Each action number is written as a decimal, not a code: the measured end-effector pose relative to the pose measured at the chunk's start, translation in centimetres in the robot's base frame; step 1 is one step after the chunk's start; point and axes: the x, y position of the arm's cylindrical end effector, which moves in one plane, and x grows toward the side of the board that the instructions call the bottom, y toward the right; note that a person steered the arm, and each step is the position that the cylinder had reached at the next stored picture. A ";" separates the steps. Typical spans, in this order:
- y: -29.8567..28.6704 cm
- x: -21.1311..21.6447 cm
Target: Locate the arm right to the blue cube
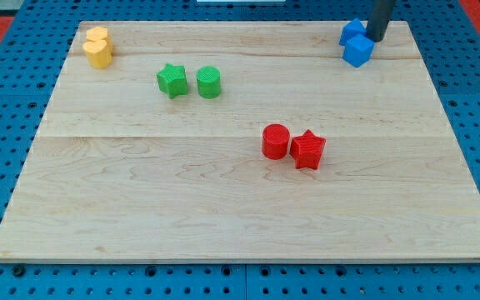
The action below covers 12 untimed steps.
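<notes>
Blue cube sits at about one o'clock on the wooden desk, with a second blue block touching it from behind. My tip stands just at the cube's three o'clock side, nearly touching. The tool is a bare rod, so it grasps nothing. Risk, as I judge it: any drift toward nine o'clock would shove the cube into its neighbour; drift toward twelve could carry the tip off the board's edge.
</notes>
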 end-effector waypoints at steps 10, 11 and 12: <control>2.0 -0.6; 2.0 -0.6; 2.0 -0.6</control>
